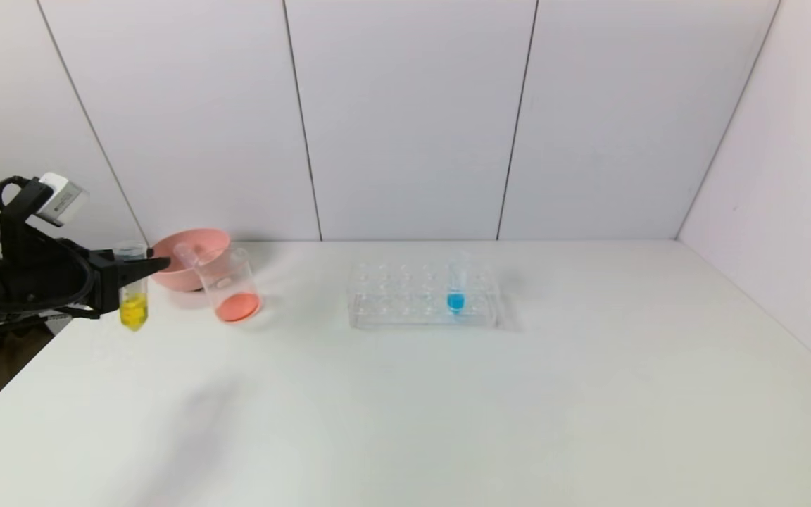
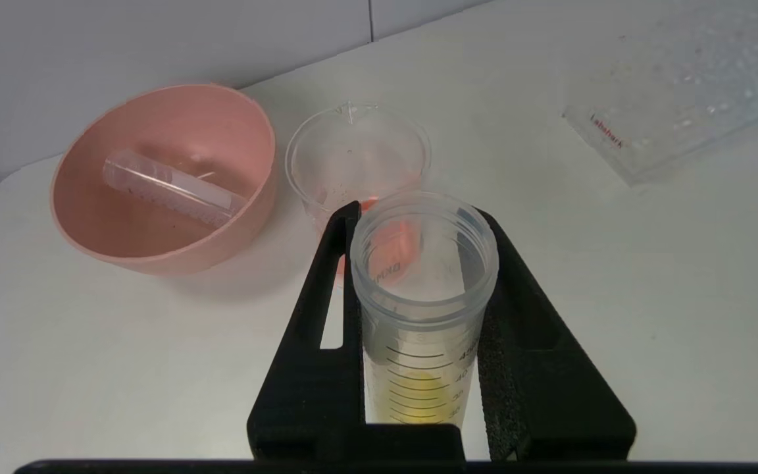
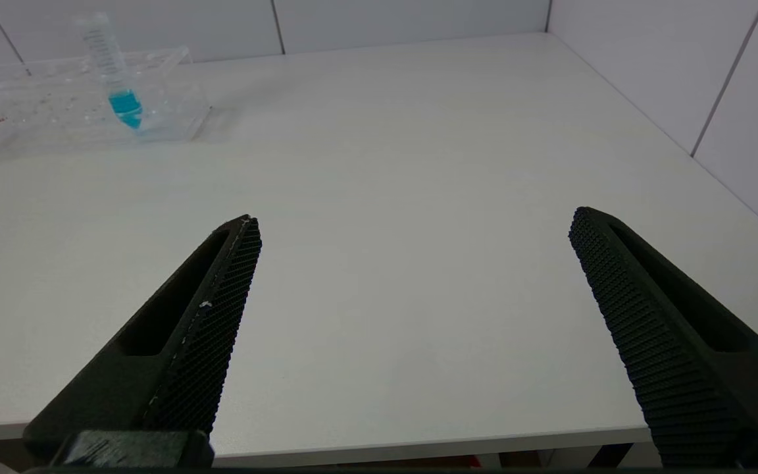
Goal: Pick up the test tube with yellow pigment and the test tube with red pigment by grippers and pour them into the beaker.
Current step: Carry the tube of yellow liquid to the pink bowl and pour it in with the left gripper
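Observation:
My left gripper (image 1: 154,267) is shut on the test tube with yellow pigment (image 1: 133,298) and holds it upright above the table's far left edge, just left of the beaker (image 1: 231,284). In the left wrist view the black fingers (image 2: 326,309) clamp the tube (image 2: 422,296) on both sides, with the beaker (image 2: 356,155) beyond it. Red-orange liquid lies in the beaker's bottom. No tube with red liquid shows. My right gripper (image 3: 415,220) is open and empty over the table's front edge, out of the head view.
A pink bowl (image 1: 198,243) stands behind the beaker, and an empty clear tube (image 2: 172,187) lies in it. A clear tube rack (image 1: 405,310) in mid-table holds a tube with blue liquid (image 1: 455,285). Walls close the back and the right.

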Robot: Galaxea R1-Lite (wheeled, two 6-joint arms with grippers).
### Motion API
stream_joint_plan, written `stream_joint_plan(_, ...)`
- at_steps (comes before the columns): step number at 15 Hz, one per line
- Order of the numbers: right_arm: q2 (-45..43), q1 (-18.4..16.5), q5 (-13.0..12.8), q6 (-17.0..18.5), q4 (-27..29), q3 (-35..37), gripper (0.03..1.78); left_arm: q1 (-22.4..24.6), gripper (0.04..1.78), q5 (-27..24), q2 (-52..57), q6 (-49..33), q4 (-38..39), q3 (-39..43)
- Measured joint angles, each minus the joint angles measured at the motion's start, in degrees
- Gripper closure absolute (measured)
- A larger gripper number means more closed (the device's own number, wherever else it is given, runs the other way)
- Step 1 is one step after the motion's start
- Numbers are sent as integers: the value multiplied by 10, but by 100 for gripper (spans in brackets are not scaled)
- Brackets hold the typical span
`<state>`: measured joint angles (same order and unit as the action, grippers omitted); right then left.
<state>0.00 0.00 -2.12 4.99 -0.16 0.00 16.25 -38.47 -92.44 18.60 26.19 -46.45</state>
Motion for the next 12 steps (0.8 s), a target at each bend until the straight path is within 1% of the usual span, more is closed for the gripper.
stream_joint_plan(4, 0, 0, 0, 0, 0, 0, 10, 2, 133, 2, -41, 104, -149, -109)
stream_joint_plan(9, 0, 0, 0, 0, 0, 0, 10, -17, 133, 19, -90, 183, -312, -242)
stream_joint_plan(12, 0, 0, 0, 0, 0, 0, 10, -29, 133, 41, -118, 215, -409, -338)
